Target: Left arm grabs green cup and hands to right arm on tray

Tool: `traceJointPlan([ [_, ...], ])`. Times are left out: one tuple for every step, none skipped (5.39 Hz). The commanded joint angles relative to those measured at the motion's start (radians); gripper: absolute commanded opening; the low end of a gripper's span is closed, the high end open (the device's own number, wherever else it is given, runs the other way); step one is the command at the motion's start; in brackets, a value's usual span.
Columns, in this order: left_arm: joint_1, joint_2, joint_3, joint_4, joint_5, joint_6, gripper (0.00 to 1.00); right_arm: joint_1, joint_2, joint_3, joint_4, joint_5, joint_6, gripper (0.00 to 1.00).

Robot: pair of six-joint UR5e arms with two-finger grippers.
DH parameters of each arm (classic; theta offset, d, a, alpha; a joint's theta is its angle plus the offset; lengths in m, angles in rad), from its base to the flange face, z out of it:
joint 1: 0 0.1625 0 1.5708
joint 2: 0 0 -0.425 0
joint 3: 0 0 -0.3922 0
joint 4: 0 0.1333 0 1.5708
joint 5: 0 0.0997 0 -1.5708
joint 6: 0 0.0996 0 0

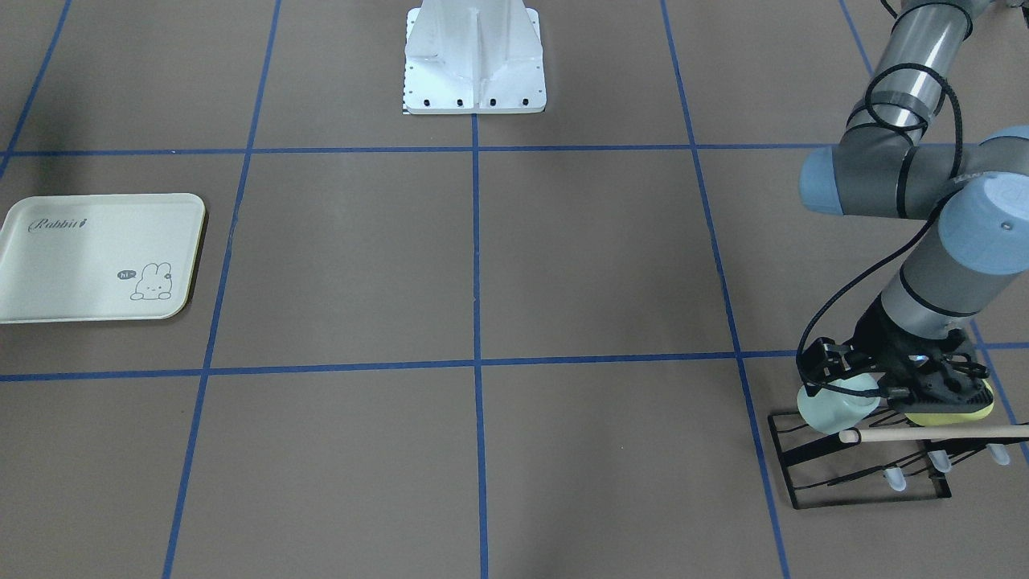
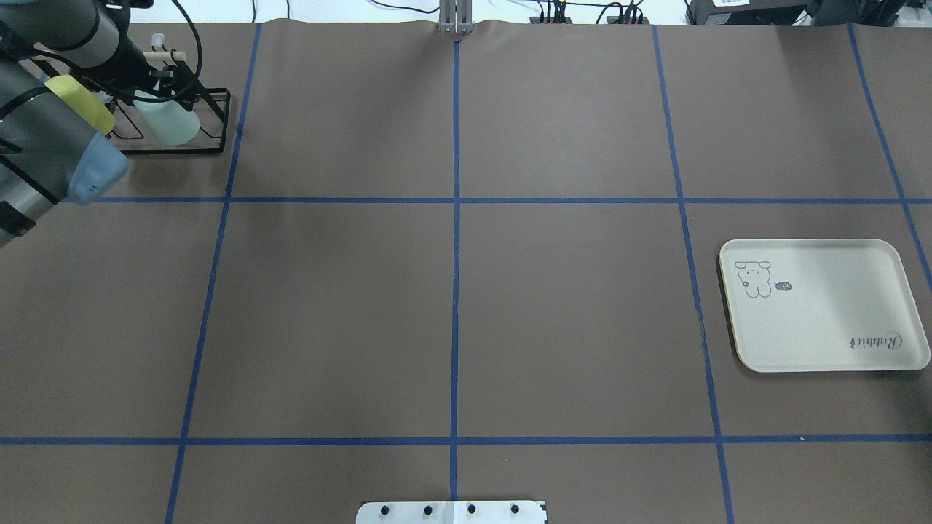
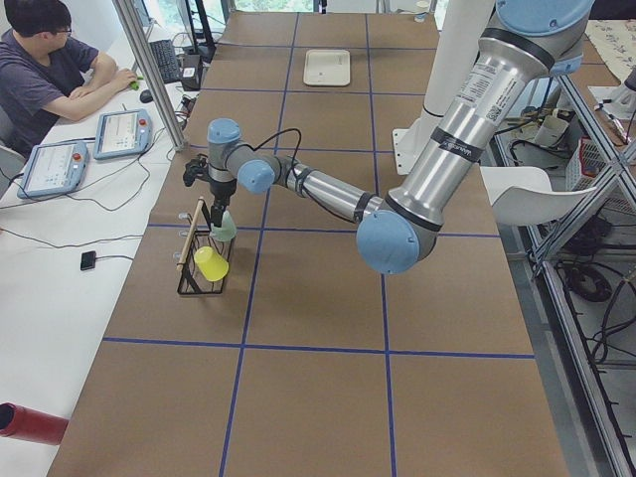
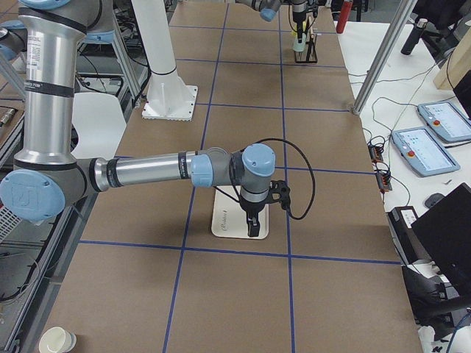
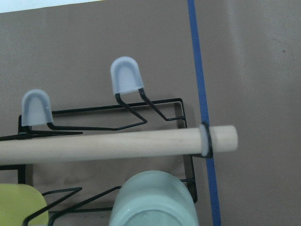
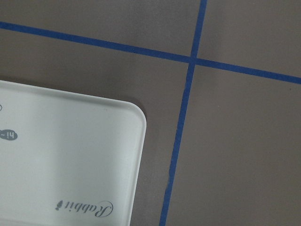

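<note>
The pale mint-green cup (image 1: 832, 406) sits upside down on a black wire rack (image 1: 804, 474) at the table's far left corner, beside a yellow-lime cup (image 1: 949, 414). My left gripper (image 1: 854, 379) hangs right over the green cup, its jaws apart on either side of the cup's top. The left wrist view shows the green cup (image 5: 153, 200) just below a wooden dowel (image 5: 117, 146), with no fingers in sight. The cream tray (image 2: 837, 320) lies bare at the right. My right gripper (image 4: 254, 229) hovers over the tray (image 4: 228, 220); I cannot tell whether it is open or shut.
The rack has blue-capped prongs (image 5: 126, 77) and the dowel across its top. The white robot base plate (image 1: 474, 56) stands at the middle of the near edge. An operator (image 3: 40, 70) sits at a side desk. Blue tape lines grid the brown table.
</note>
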Motion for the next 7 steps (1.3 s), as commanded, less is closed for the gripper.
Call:
traceJointPlan([
  [0.001,0.006,0.0,0.0,0.001,0.009,0.86,0.0,0.0,0.0,0.0,0.0,-0.001,1.0],
  [0.001,0.009,0.0,0.0,0.002,0.009,0.86,0.0,0.0,0.0,0.0,0.0,0.0,1.0],
  [0.001,0.009,0.0,0.0,0.002,0.009,0.86,0.0,0.0,0.0,0.0,0.0,0.0,1.0],
  [0.001,0.009,0.0,0.0,0.002,0.009,0.84,0.0,0.0,0.0,0.0,0.0,0.0,1.0],
  [0.0,0.011,0.0,0.0,0.002,0.009,0.81,0.0,0.0,0.0,0.0,0.0,0.0,1.0],
  [0.0,0.009,-0.001,0.001,0.002,0.009,0.59,0.0,0.001,0.0,0.0,0.0,0.0,1.0],
  [-0.002,0.007,-0.003,0.001,0.001,0.009,0.33,0.0,0.0,0.0,0.0,0.002,0.0,1.0],
])
